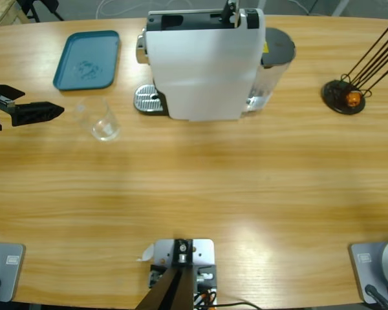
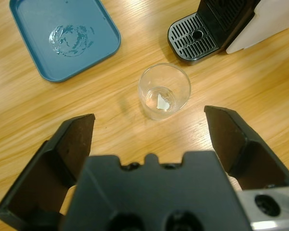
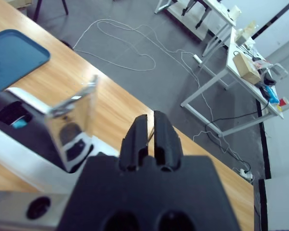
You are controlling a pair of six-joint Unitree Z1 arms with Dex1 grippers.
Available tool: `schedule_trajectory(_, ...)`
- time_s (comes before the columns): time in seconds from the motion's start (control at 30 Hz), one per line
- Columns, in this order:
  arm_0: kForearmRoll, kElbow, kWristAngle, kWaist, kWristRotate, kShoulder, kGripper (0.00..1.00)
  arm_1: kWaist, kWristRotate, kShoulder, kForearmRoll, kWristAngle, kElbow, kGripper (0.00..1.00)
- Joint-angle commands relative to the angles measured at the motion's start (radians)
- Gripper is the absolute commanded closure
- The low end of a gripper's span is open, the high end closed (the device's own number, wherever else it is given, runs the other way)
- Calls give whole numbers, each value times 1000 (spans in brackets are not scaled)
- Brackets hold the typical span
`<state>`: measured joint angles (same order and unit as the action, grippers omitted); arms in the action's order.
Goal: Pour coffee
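A small clear glass cup [image 2: 164, 91] stands upright on the wooden table, just ahead of my left gripper [image 2: 149, 118], whose jaws are wide open and apart from it. From above, the cup [image 1: 102, 119] sits right of the left gripper [image 1: 42, 110], near the machine's drip tray [image 1: 149, 99]. The cup looks clear, with only a pale glint at its bottom; the coffee is out of view. My right gripper [image 3: 151, 132] is shut on nothing, up over the top of the white coffee machine [image 1: 204, 61].
A blue tray [image 1: 87, 59] with wet marks lies at the back left. At the far right a black wire stand [image 1: 344, 97] holds an orange capsule [image 1: 354, 98]. Beyond the table's far edge are floor cables and other desks.
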<state>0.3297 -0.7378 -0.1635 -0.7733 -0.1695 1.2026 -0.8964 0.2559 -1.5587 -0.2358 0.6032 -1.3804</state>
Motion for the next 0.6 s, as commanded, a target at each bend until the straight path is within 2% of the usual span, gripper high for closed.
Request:
schedule_trajectory(0.03, -11, 35, 16, -10, -2, 26, 0, -98, -12, -111, 16, 41, 0, 1000)
schedule_trajectory(0.4, -11, 35, 18, -9, -2, 26, 0, -107, 35, -247, 21, 20, -139, 1000)
schedule_trajectory(0.6, -11, 35, 17, -9, -2, 26, 0, -143, 32, -298, 19, 10, -143, 1000)
